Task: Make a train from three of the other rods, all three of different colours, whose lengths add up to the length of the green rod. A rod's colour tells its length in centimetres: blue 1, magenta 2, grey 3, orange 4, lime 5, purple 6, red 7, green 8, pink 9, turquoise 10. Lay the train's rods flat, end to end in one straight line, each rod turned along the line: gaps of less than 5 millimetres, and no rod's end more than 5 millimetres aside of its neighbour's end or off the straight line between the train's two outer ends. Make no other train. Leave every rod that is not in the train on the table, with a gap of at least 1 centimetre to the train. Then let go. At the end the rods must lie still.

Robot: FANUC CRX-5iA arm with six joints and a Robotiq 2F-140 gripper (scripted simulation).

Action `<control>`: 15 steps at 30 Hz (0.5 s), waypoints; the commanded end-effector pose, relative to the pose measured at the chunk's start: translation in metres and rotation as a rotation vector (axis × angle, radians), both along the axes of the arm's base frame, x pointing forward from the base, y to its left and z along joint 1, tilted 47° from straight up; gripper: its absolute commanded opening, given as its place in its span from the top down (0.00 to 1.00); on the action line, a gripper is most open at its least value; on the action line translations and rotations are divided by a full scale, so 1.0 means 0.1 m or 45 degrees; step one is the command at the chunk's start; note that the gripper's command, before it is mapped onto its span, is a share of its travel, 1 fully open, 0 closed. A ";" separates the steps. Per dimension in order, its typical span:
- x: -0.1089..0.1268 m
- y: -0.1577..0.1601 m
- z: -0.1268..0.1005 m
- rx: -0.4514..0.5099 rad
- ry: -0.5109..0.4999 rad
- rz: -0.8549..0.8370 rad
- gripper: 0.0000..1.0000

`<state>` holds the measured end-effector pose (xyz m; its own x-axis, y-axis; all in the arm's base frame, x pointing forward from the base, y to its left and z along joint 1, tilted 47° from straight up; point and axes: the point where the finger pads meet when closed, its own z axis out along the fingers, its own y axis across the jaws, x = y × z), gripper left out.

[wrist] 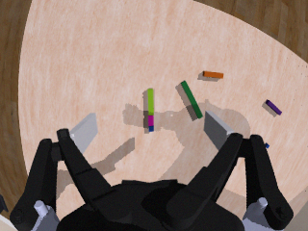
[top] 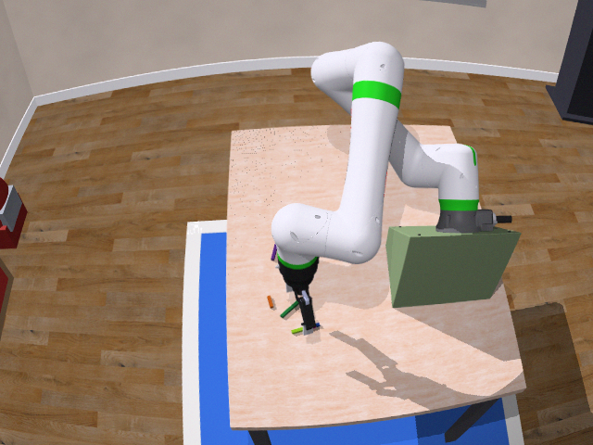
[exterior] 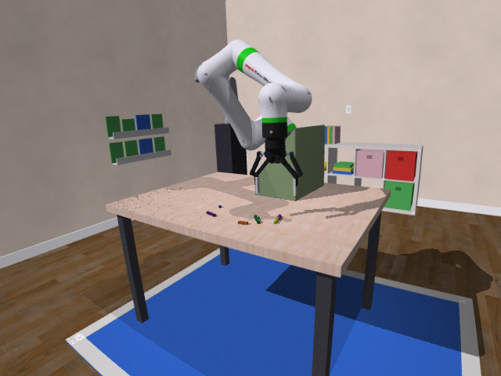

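A lime rod (wrist: 150, 101) (top: 296, 331) (exterior: 277, 219), a magenta rod (wrist: 150, 120) (exterior: 279, 215) and a blue rod (wrist: 151, 128) (top: 317, 324) lie flat, end to end in one line. No gap shows between them in the wrist view; one of a few millimetres cannot be ruled out. The green rod (wrist: 192, 99) (top: 289, 310) (exterior: 257, 219) lies slanted beside this line, clear of it. My gripper (exterior: 276, 186) (wrist: 150, 121) is wide open and empty, above the table, its fingers on either side of the line. In the top view it hides the magenta rod.
An orange rod (wrist: 213, 75) (top: 270, 300) (exterior: 243, 222) lies beyond the green rod. A purple rod (wrist: 273, 107) (top: 273, 252) (exterior: 210, 213) and another blue rod (wrist: 267, 145) (exterior: 220, 206) lie farther off. The green pedestal (top: 445, 273) stands at the arm's base.
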<state>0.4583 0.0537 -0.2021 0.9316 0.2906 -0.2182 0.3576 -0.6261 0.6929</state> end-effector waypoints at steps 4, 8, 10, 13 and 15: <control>0.00 0.03 0.03 0.000 0.000 0.000 0.00; -0.01 0.11 0.10 0.000 0.000 0.000 0.00; -0.01 0.17 0.16 0.000 0.000 0.000 0.00; -0.02 0.27 0.26 0.000 0.000 0.000 0.00; -0.03 0.34 0.32 0.000 0.000 0.000 0.00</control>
